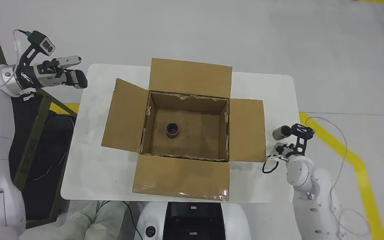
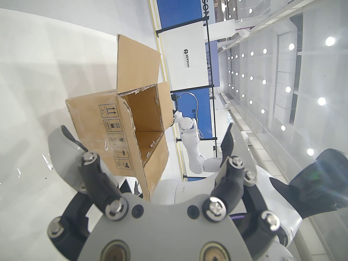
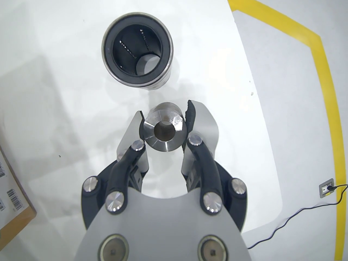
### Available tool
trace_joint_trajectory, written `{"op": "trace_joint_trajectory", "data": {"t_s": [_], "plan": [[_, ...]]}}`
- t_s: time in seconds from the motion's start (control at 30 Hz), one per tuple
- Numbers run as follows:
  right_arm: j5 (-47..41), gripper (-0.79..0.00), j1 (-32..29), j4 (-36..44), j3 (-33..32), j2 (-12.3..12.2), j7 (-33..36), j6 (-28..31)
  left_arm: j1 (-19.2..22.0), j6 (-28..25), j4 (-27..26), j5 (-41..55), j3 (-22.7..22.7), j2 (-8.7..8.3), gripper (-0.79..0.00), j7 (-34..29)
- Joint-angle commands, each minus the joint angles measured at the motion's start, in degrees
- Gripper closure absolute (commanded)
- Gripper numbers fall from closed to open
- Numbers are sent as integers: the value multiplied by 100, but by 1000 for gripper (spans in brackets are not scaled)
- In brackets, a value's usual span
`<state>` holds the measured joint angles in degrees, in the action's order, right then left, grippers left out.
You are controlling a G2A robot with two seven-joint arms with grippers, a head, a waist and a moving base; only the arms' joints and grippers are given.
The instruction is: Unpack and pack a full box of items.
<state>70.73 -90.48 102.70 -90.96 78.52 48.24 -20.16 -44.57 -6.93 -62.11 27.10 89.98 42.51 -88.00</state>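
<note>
An open cardboard box (image 1: 186, 129) stands in the middle of the white table (image 1: 264, 84), flaps spread out, with one dark metal ring (image 1: 173, 128) on its floor. Right of the box, my right gripper (image 1: 285, 150) is shut on a small steel sleeve (image 3: 164, 131) just above the tabletop. A larger black-lined metal bearing (image 3: 137, 52) stands upright just beyond the fingertips, and the top view places this bearing (image 1: 279, 132) by the box's right flap. My left gripper (image 1: 77, 71) hangs open and empty off the table's far left corner, facing the box (image 2: 108, 120).
The right table edge (image 3: 244, 63) curves close to the right gripper (image 3: 165, 115). Beyond it are a yellow floor line (image 3: 323, 55) and a black cable (image 3: 285, 221). A dark stand with a bag (image 1: 36, 156) sits left of the table.
</note>
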Motion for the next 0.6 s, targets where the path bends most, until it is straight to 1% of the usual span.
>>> {"op": "trace_joint_trajectory", "data": {"t_s": [0.0,0.07,0.13,0.17,0.3,0.33,0.4,0.47,0.57], "plan": [[22,-123,36,-52,44,1,6,-6,0,0,0,0,0,0,-785,0],[31,-151,70,-98,86,4,5,-20,0,0,0,0,0,0,-785,0],[56,-200,100,-152,135,5,20,-29,0,0,0,0,0,0,-785,0],[75,-286,118,-171,162,6,36,-43,0,0,0,0,0,0,-785,0],[65,-403,146,-189,218,12,28,-98,0,0,0,0,0,0,-785,0],[64,-529,143,-183,225,13,25,-115,0,0,0,0,0,0,-785,0],[86,-622,117,-117,225,12,25,-153,0,0,0,0,0,0,-785,0],[145,-668,51,2,198,7,30,-213,0,0,0,0,0,0,-785,0],[223,-708,-96,296,127,-3,71,-273,0,0,0,0,0,0,-785,0]]}}
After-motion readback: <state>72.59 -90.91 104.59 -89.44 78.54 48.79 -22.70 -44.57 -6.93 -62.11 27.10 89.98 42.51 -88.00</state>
